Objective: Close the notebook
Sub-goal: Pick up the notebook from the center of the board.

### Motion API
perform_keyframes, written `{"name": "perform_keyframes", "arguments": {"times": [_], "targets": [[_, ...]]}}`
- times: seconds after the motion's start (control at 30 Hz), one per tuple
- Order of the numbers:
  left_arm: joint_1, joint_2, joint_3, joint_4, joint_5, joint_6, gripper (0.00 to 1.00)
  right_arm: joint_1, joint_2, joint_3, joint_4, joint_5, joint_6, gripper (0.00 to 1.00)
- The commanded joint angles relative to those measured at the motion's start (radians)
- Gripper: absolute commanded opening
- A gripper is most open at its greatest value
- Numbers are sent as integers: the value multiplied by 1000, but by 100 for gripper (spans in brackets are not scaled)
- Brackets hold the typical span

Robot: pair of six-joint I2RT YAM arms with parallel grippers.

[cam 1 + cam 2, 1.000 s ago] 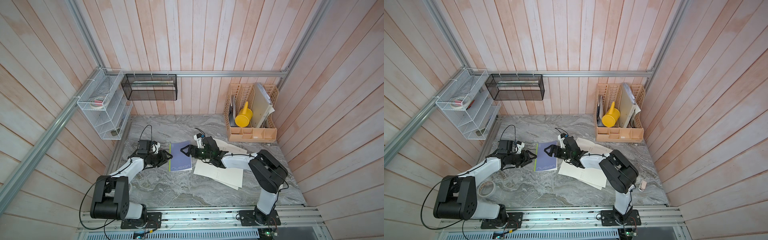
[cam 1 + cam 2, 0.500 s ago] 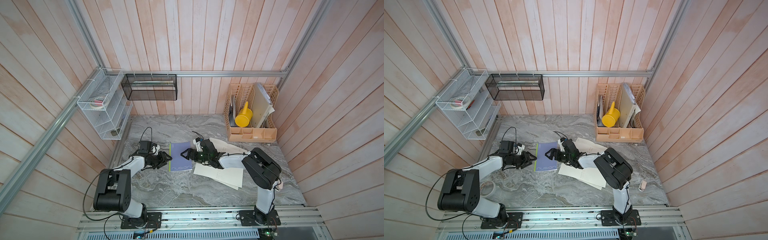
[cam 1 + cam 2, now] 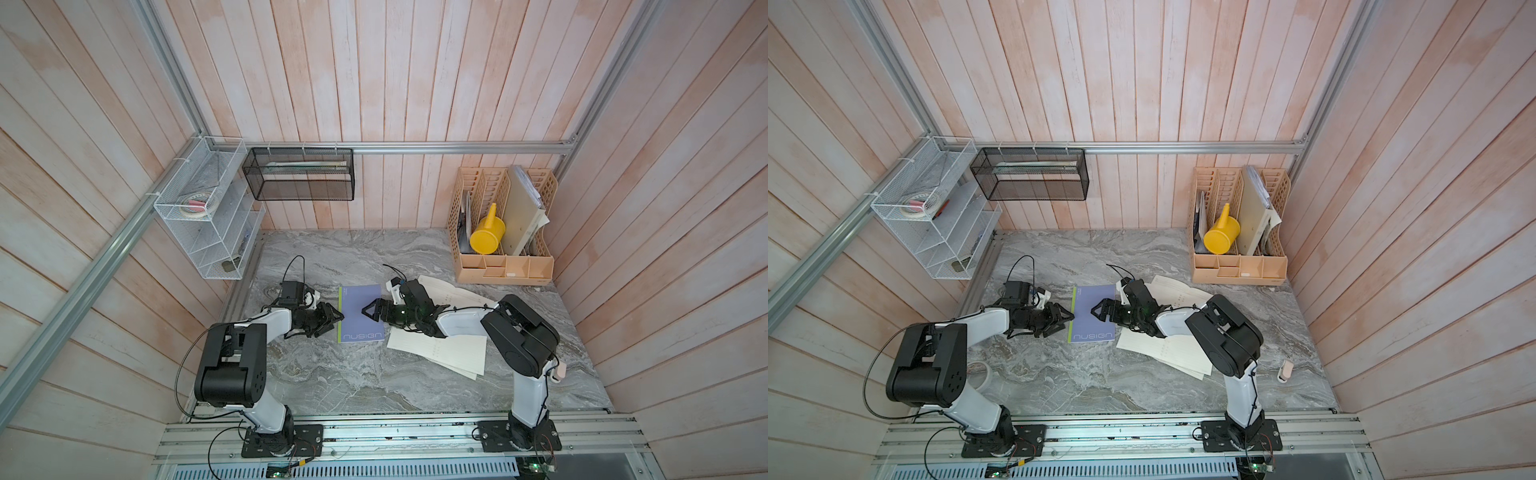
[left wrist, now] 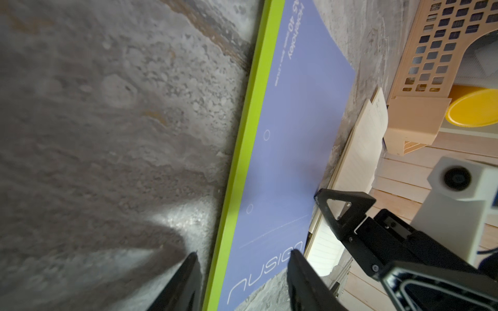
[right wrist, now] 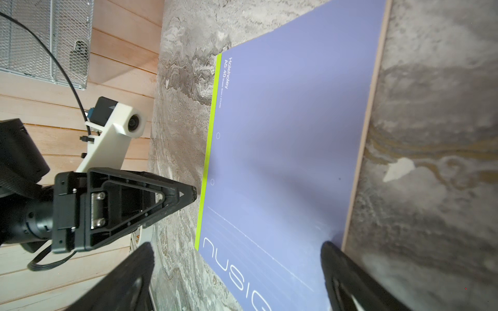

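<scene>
The notebook (image 3: pixel 360 313) lies closed, cover up, mid-tabletop (image 3: pixel 353 382). The left gripper (image 3: pixel 333 322), jaws apart and empty, flanks its green spine. The right gripper (image 3: pixel 369 312), also spread wide, hovers at the page edge, likely steadying it flat.

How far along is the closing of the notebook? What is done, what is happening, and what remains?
Done: the notebook lies flat on the table with its purple cover up and no pages showing, so it looks closed. In hand: the left gripper is at the green spine edge and the right gripper is over the opposite edge. Both are open and hold nothing. Left: probably closing the left gripper at the spine edge, then drawing both arms back.
</scene>
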Motion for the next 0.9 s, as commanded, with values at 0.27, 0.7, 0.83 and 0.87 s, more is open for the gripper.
{"name": "perform_keyframes", "arguments": {"times": [0.27, 0.7, 0.83, 0.87], "targets": [[7, 80, 0, 99, 118, -8, 55, 1, 27, -6, -50, 4, -9, 98], [8, 106, -143, 426, 273, -134, 52, 7, 87, -4, -13, -38, 17, 98], [8, 93, -184, 599, 326, -210, 52, 7, 113, -11, 4, -56, 34, 98], [8, 86, -196, 648, 339, -238, 52, 8, 117, -14, 12, -58, 38, 98]]}}
